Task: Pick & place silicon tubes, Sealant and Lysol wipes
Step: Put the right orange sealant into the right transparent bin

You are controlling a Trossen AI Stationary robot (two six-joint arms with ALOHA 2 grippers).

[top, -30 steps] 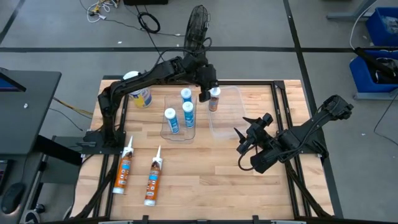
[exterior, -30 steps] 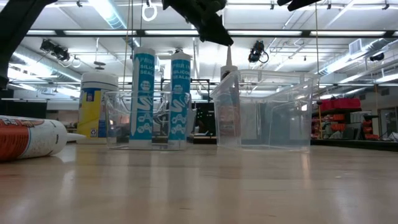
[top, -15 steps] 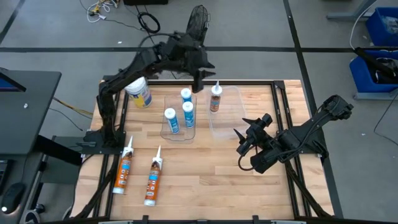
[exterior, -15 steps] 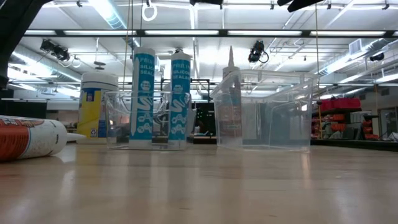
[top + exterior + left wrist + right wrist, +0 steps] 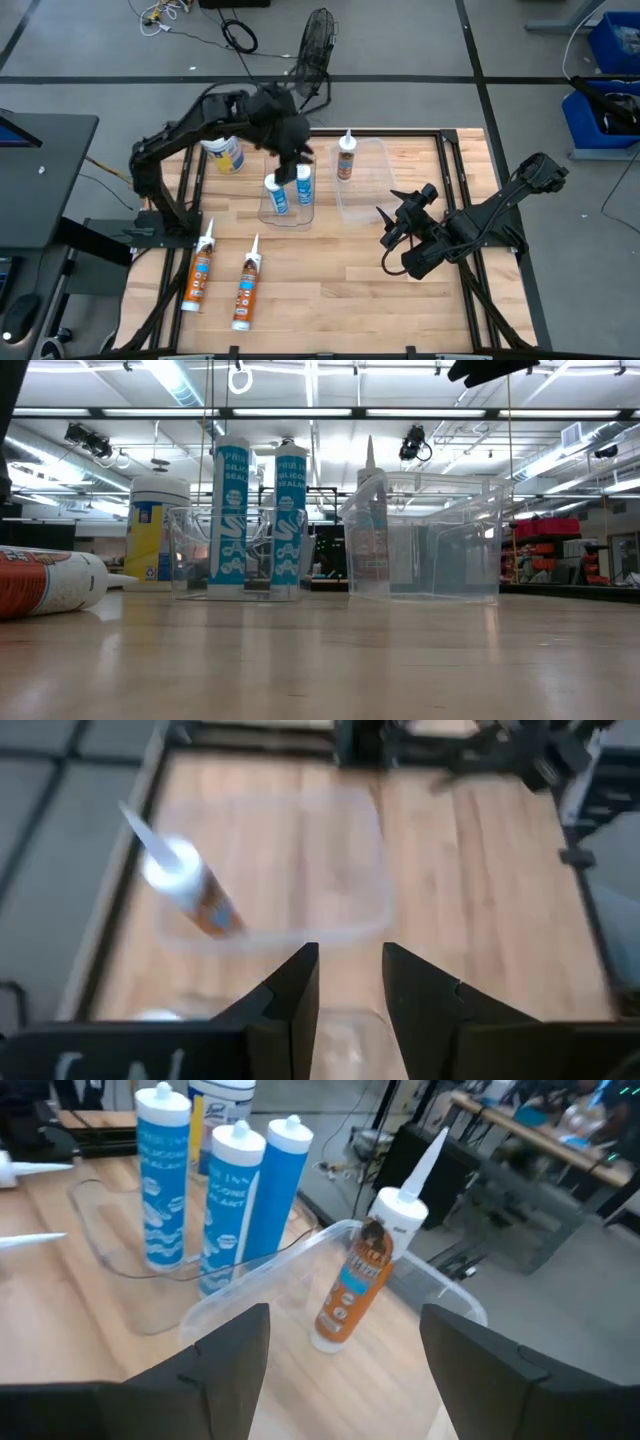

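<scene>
Standing upright in a clear bin [image 5: 365, 180] on the bench [image 5: 330, 270]: one sealant tube [image 5: 346, 157], orange-labelled, white nozzle up, in the bin's far corner, leaning slightly against the wall; it also shows in the low view [image 5: 371, 525], the left wrist view [image 5: 185, 885] and the right wrist view [image 5: 368, 1275].

Second clear bin [image 5: 268, 210], just beside the first: three blue silicone tubes [image 5: 277, 194], upright, close together; the low view shows two of them [image 5: 230, 515] side by side.

Lysol wipes [image 5: 226, 152]: upright on the bench near its far left edge, outside both bins, behind the silicone bin in the low view [image 5: 155, 530].

Two more orange sealant tubes [image 5: 201, 272], [image 5: 246, 285]: lying flat on the near left of the bench, nozzles pointing away, one tip close to the silicone bin.

Left arm: raised from its base at the bench's left edge, elbow high, forearm reaching across over the silicone bin. Left end effector [image 5: 291, 160]: pointing down above the silicone tubes, empty, fingers [image 5: 295, 995] parted with a narrow gap, touching nothing.

Right arm: folded low over the right side of the bench. Right end effector [image 5: 392, 213]: aimed toward the bins, fingers [image 5: 225, 1345] spread wide, holding nothing, near the sealant bin but apart from it.
</scene>
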